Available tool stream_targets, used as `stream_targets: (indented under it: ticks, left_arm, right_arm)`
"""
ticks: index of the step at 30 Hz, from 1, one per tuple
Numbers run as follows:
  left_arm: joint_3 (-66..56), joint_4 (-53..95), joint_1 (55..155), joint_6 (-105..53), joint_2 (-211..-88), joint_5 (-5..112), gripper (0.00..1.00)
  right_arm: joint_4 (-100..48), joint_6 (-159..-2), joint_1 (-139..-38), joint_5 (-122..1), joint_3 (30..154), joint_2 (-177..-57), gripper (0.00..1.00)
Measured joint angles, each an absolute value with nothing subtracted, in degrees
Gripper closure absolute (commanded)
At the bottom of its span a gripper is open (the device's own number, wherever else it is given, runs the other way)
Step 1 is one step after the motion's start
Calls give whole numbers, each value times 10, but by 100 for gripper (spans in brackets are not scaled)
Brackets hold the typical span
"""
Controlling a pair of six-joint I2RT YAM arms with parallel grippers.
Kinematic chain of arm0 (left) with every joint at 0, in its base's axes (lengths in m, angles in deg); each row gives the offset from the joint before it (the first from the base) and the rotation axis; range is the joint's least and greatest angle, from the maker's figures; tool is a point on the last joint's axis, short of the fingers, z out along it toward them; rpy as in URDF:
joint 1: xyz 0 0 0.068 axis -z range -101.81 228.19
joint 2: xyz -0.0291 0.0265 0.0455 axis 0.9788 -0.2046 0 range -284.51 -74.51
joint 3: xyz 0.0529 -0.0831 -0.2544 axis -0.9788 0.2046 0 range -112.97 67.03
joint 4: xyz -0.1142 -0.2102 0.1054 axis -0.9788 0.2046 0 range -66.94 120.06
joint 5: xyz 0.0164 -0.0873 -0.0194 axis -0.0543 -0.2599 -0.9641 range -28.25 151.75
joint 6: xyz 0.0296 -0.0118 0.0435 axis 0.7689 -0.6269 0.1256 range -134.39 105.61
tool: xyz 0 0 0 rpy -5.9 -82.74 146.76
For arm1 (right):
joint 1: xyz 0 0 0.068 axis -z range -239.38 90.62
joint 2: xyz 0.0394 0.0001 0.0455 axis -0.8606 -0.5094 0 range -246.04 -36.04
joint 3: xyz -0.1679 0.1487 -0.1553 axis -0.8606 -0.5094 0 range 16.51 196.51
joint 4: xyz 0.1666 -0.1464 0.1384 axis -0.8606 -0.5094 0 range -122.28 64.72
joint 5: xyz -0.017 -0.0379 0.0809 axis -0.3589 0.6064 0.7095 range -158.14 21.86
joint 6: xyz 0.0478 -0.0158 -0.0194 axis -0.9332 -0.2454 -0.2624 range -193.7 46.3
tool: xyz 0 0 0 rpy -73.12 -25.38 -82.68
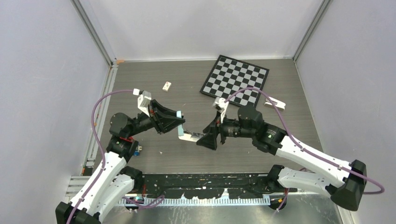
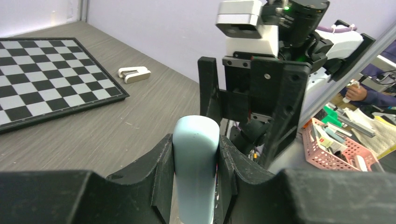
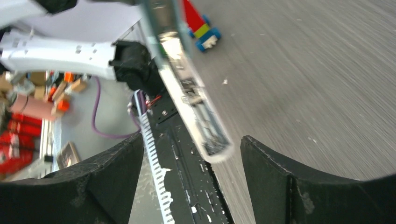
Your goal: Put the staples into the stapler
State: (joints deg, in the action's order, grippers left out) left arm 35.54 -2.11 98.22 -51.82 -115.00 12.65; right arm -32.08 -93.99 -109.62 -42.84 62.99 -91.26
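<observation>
Gripping a pale blue stapler (image 1: 189,136) above the middle of the worktop (image 1: 187,74), the left claw (image 1: 177,123) is clenched on its body in the top view, and the stapler's light lower part juts right toward the right claw (image 1: 206,139), which sits just beside its tip. The little white staple box (image 1: 166,86) with a reddish mark lies flat on the worktop farther back, well apart from both claws; I cannot make out a loose block of staples. A chessboard (image 1: 236,80) lies far right, a white clip (image 1: 274,103) just off its right edge, and a toy brick (image 1: 136,150) rests near the left arm. From the left wrist, the stapler (image 2: 196,186) stands pinched between the left claw (image 2: 196,154) fingers, with the right claw (image 2: 247,100) facing it, its jaws spread; the chessboard (image 2: 46,79) and white clip (image 2: 134,73) lie beyond on the left. From the right wrist, the right claw (image 3: 192,139) is released, jaws wide, and the stapler's (image 3: 196,107) open silvery channel ends between them; whether staples sit inside I cannot tell. The toy brick (image 3: 203,30) shows beyond.
</observation>
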Motion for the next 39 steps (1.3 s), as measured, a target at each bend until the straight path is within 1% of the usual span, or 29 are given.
stream_targets:
  ticks: [3,8,10,11,14,15,17,18,19,21,22,24,26,27,30,36,39]
  left_arm:
    - [355,-34,982,-535,-1152,121,100]
    - [355,-46,982,-549,-1145,118,100]
    - [355,-47,982,-551,-1142,116,100]
    - [356,-48,982,-552,-1140,115,100]
    - [356,-51,982,-555,-1138,112,100]
    - [356,-51,982,-553,-1138,112,100]
    - [358,-54,982,-560,-1140,111,100]
    - [358,-58,982,-563,-1140,109,100]
    - [358,-61,982,-564,-1140,108,97]
    - [357,-64,982,-564,-1140,109,78]
    - [357,-61,982,-564,-1140,110,65]
    - [357,-49,984,-564,-1140,119,44]
    - [357,-38,984,-556,-1137,139,27]
    - [357,-29,984,-555,-1133,159,23]
    - [357,-10,984,-543,-1108,213,15]
    - [348,71,983,-487,-1029,329,10]
    - [332,131,984,-448,-1006,385,6]
  right_arm:
    - [-321,-914,-1137,-444,664,-943,26]
    - [-311,-885,-1156,-466,703,-1002,26]
    - [-309,-878,-1162,-471,712,-1027,29]
    - [-309,-874,-1166,-473,716,-1040,33]
    - [-308,-869,-1176,-473,722,-1063,58]
    - [-304,-871,-1179,-470,722,-1066,64]
    - [-296,-867,-1185,-464,722,-1066,72]
    - [-289,-866,-1189,-462,721,-1065,75]
    - [-280,-865,-1191,-460,717,-1064,77]
    - [-247,-872,-1191,-461,695,-1056,80]
    - [-232,-876,-1191,-462,684,-1051,80]
    - [-209,-884,-1191,-468,664,-1041,81]
    - [-197,-895,-1191,-484,655,-1038,81]
    - [-193,-903,-1190,-499,651,-1037,81]
    - [-191,-919,-1186,-546,639,-1033,81]
    - [-209,-941,-1161,-674,636,-1038,82]
    - [-219,-949,-1136,-751,641,-1072,79]
